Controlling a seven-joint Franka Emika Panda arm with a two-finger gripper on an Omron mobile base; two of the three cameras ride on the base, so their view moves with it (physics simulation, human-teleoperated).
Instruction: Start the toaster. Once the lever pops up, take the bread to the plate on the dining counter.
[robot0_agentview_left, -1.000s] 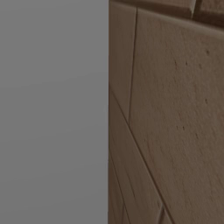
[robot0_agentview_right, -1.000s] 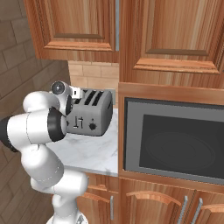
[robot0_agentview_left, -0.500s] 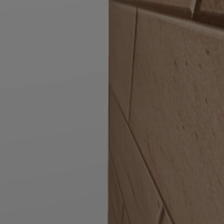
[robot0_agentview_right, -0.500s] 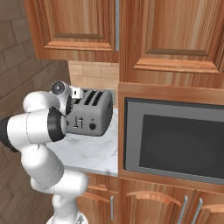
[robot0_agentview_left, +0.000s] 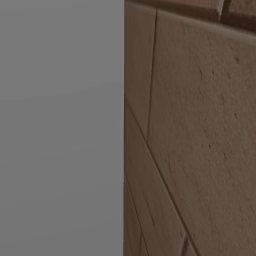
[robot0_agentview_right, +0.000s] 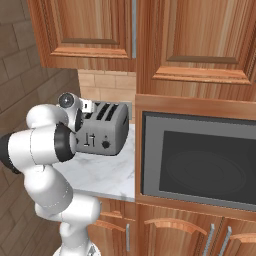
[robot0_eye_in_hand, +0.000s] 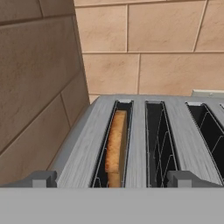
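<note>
The silver-grey toaster (robot0_agentview_right: 102, 132) stands on the marble counter (robot0_agentview_right: 102, 172), against the back wall in the corner. In the hand view I look down on the toaster (robot0_eye_in_hand: 136, 144) and its dark slots. The brown bread (robot0_eye_in_hand: 115, 146) stands upright in the leftmost slot, sunk partly below the top. My gripper (robot0_eye_in_hand: 114, 179) hovers open just above the toaster's near end, one fingertip on either side of the two left slots, holding nothing. In the right base view the hand (robot0_agentview_right: 88, 107) sits at the toaster's upper left corner. The plate and the dining counter are out of view.
A built-in microwave (robot0_agentview_right: 200, 162) fills the cabinet right beside the toaster. Wooden upper cabinets (robot0_agentview_right: 90, 30) hang low overhead. A brick side wall (robot0_agentview_left: 200, 125) stands close on the left, also seen as the wall (robot0_eye_in_hand: 35, 87) next to the toaster.
</note>
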